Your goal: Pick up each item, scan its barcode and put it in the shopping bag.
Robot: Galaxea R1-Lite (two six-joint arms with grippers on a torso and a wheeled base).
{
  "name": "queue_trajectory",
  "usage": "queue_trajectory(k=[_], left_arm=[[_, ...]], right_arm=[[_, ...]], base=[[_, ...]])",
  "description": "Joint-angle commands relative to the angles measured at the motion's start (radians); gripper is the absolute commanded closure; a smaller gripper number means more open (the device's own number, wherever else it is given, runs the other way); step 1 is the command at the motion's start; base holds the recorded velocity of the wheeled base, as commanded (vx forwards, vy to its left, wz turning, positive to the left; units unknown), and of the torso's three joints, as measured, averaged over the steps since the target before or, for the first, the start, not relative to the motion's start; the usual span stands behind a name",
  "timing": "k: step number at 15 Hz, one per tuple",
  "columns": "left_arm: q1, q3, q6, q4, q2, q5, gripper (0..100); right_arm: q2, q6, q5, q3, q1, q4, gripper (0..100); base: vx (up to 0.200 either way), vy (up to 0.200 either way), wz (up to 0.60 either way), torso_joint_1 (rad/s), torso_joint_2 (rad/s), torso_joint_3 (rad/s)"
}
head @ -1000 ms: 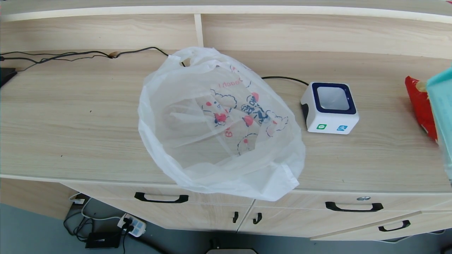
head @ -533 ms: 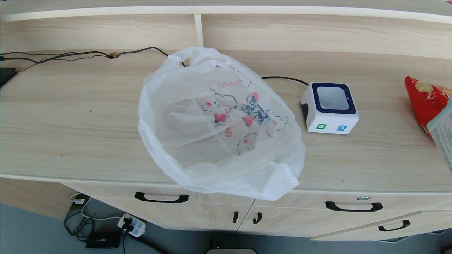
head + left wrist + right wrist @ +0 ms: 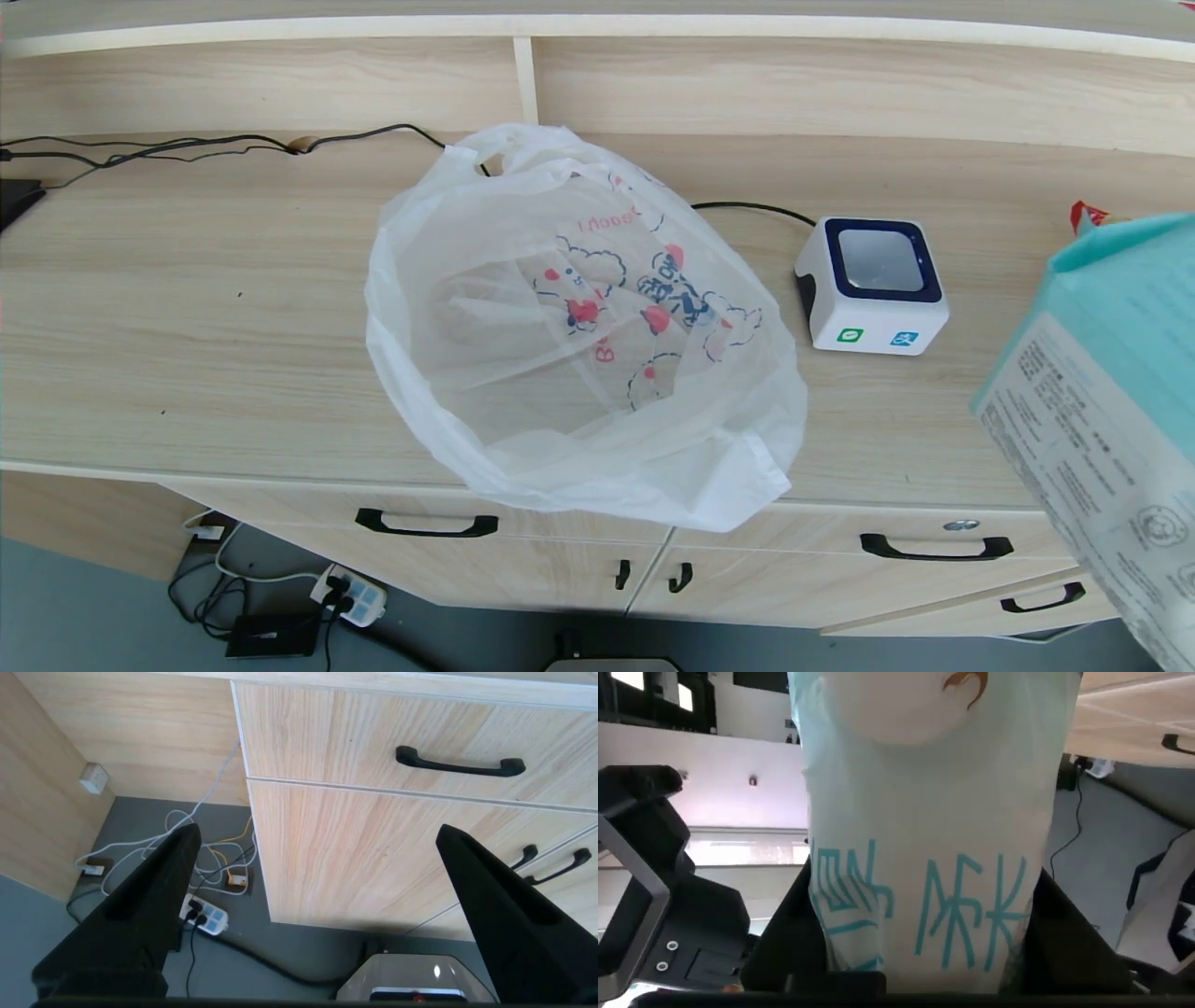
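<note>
The shopping bag (image 3: 579,327) lies in the middle of the tabletop (image 3: 187,308). It is white and see-through with cartoon prints. Its mouth gapes toward 6 o'clock and its lower rim droops over the front edge. Nothing shows inside but its own folds.

At 3 o'clock from the bag, just clear of it, sits the scanner (image 3: 873,285), a white cube with a dark-framed window facing up. Its cord runs off toward 10 o'clock, behind the bag.

The right fingers (image 3: 924,924) are closed on a teal pack (image 3: 924,859), one dark finger pressed to each side. In the head view the pack (image 3: 1111,392) hangs tilted in the air at 4 o'clock from the scanner. It is apart from the scanner, with its printed face turned toward the camera. A red packet (image 3: 1083,215) peeks out at the pack's top corner, on the tabletop at 3 o'clock from the scanner.

The left fingers (image 3: 318,833) are spread wide and hold nothing. They hang below the tabletop in front of the drawers (image 3: 374,737), with a power strip (image 3: 206,917) on the floor beyond.

Black cables (image 3: 187,145) trail along the back of the tabletop at 10 o'clock from the bag.
</note>
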Motion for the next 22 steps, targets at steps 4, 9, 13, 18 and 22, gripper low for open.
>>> queue_trajectory(k=[4,9,13,18,22], left_arm=[[0.0,0.0,0.0,0.0,0.002,0.0,0],[0.0,0.0,-0.001,0.0,0.002,0.0,0],[0.0,0.0,0.0,-0.002,0.002,0.0,0],[0.0,0.0,0.011,-0.003,0.002,0.0,0],[0.0,0.0,0.035,-0.003,0.002,0.0,0]], right_arm=[[0.176,0.029,0.005,-0.021,0.043,-0.16,100],[0.412,0.145,0.008,-0.087,0.201,-0.409,100],[0.54,0.317,0.008,-0.09,0.227,-0.648,100],[0.663,0.593,0.006,-0.038,0.225,-1.012,100],[0.764,0.833,0.006,0.061,0.227,-1.364,100]], base=[[0.0,0.0,0.0,0.0,0.0,0.0],[0.0,0.0,0.0,0.0,0.0,0.0],[0.0,0.0,0.0,0.0,0.0,0.0],[0.0,0.0,0.0,0.0,0.0,0.0],[0.0,0.0,0.0,0.0,0.0,0.0]])
